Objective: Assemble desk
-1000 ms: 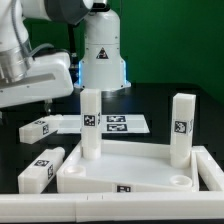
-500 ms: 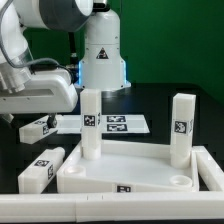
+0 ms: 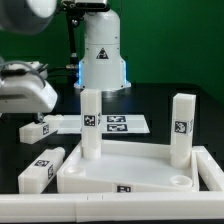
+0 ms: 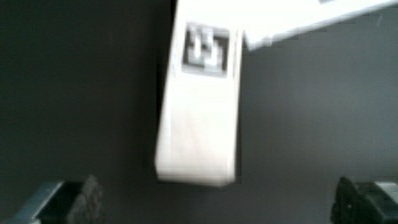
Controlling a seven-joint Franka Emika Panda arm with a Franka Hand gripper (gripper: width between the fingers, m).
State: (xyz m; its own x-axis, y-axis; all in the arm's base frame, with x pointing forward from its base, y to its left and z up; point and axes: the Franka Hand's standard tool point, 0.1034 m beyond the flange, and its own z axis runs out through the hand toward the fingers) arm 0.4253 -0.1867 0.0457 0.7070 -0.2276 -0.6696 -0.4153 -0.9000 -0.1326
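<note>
The white desk tabletop [image 3: 130, 172] lies flat at the front of the exterior view. Two square legs stand upright in its far corner sockets, one on the left [image 3: 90, 125] and one on the right [image 3: 182, 128]. Two loose legs lie on the black table at the left, one farther back [image 3: 35, 129] and one nearer [image 3: 40, 168]. My arm's white hand [image 3: 25, 95] hangs above the farther loose leg. In the wrist view a tagged leg [image 4: 199, 110] lies below my gripper [image 4: 217, 200]. The gripper is open and empty, with its dark fingertips [image 4: 63, 200] wide apart and clear of the leg.
The marker board [image 3: 125, 124] lies behind the tabletop, and its corner shows in the wrist view [image 4: 320, 20]. A white rail [image 3: 110, 208] runs along the front and another [image 3: 210, 165] along the exterior view's right. The robot base [image 3: 100, 50] stands at the back.
My hand has turned almost in place and now shows less of itself. The tabletop and all the legs have not moved.
</note>
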